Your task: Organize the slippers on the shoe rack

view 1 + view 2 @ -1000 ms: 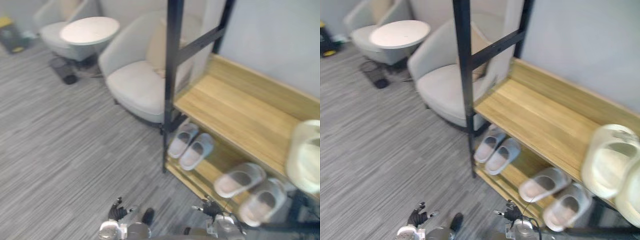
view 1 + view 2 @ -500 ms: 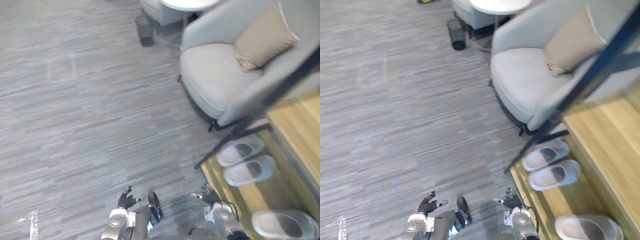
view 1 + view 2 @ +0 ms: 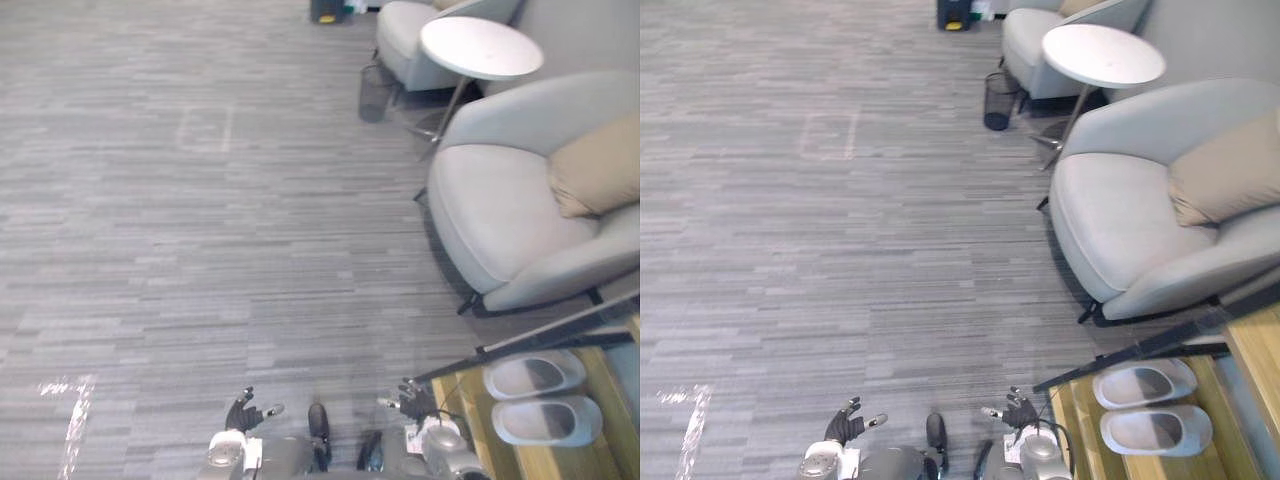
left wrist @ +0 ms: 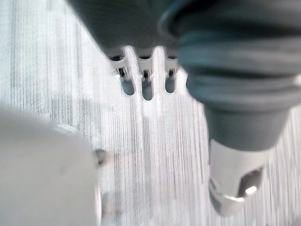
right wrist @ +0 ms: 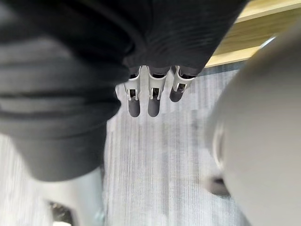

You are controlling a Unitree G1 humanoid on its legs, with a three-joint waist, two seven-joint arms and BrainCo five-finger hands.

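Eye views give me pale grey slippers [image 3: 1155, 428], paired side by side on rack [image 3: 1080, 442] low shelf. Wrist views: L robot hand [image 4: 147, 87] and R robot hand [image 5: 153, 101] fingers straight, empty.

Grey striped carpet [image 3: 200, 230] spreads wide across the room, a pale grey armchair [image 3: 500, 220] with a tan cushion [image 3: 595, 175] sits at the right, and beyond it we have a round white side table [image 3: 481, 47], a dark mesh wastebasket [image 3: 372, 92] and a second armchair [image 3: 415, 40].
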